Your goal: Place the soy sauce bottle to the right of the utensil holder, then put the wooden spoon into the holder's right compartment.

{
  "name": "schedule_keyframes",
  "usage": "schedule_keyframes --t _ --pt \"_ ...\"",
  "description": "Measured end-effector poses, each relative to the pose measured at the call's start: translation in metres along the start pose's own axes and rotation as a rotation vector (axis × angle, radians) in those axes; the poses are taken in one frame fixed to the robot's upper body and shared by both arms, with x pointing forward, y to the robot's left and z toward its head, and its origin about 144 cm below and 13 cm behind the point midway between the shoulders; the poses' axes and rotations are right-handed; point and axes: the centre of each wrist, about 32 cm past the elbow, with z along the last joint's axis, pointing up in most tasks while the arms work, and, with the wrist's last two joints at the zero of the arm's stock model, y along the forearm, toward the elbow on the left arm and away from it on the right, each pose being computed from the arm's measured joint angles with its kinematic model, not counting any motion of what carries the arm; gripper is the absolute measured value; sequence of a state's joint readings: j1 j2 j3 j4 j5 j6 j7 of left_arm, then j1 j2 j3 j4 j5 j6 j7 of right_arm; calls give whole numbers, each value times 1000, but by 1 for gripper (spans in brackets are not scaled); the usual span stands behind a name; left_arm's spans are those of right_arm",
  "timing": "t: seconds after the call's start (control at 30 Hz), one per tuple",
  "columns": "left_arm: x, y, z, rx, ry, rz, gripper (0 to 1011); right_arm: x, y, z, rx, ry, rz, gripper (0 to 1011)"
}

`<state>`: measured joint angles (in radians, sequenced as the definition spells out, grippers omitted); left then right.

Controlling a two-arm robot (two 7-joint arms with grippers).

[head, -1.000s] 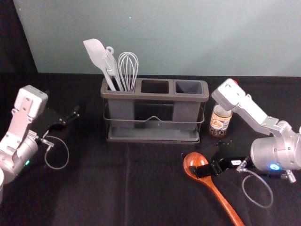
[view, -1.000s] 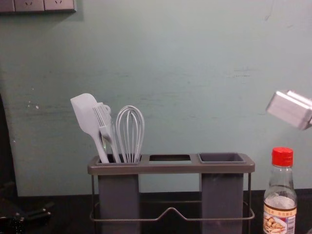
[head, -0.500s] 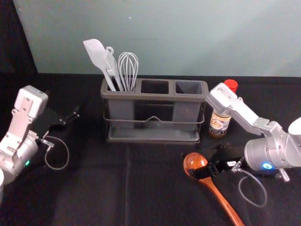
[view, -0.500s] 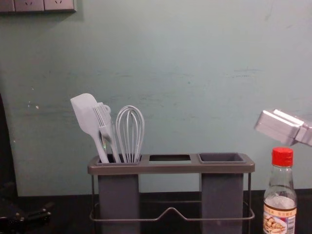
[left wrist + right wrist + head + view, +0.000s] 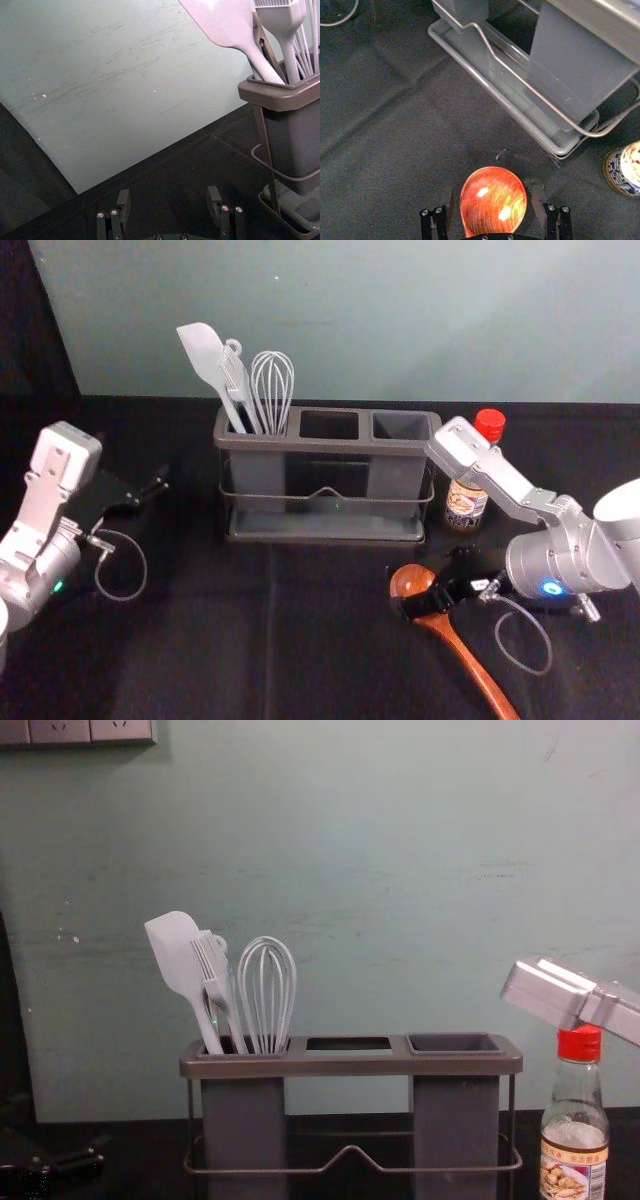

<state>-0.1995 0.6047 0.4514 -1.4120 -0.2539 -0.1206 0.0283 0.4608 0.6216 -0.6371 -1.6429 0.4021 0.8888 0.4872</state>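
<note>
at the wooden spoon (image 5: 466, 660), right gripper (image 5: 418, 586) angled inward, left gripper (image 5: 136, 462) far left

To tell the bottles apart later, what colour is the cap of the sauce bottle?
The cap is red, best seen in the head view.

The left arm (image 5: 45, 485) and right arm (image 5: 505, 480) are silvery, with blocky, round-cornered ends and stout cylinders, one bearing a green light (image 5: 58, 586), the other a blue light (image 5: 552, 589); thin grey cables loop from both; the left gripper (image 5: 158, 483) and right gripper (image 5: 416, 606) are black, with shiny round screws (image 5: 225, 208).
</note>
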Motion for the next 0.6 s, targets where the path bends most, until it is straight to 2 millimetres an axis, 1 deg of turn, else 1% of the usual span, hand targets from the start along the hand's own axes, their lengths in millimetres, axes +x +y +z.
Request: schedule_keyframes --t 0.27,0.6 --pt "0 0 0 0 0 0 1005 -2 4 1 -7 -11 3 1003" --pt "0 0 0 0 0 0 1005 -3 8 -2 -18 -9 -2 1002"
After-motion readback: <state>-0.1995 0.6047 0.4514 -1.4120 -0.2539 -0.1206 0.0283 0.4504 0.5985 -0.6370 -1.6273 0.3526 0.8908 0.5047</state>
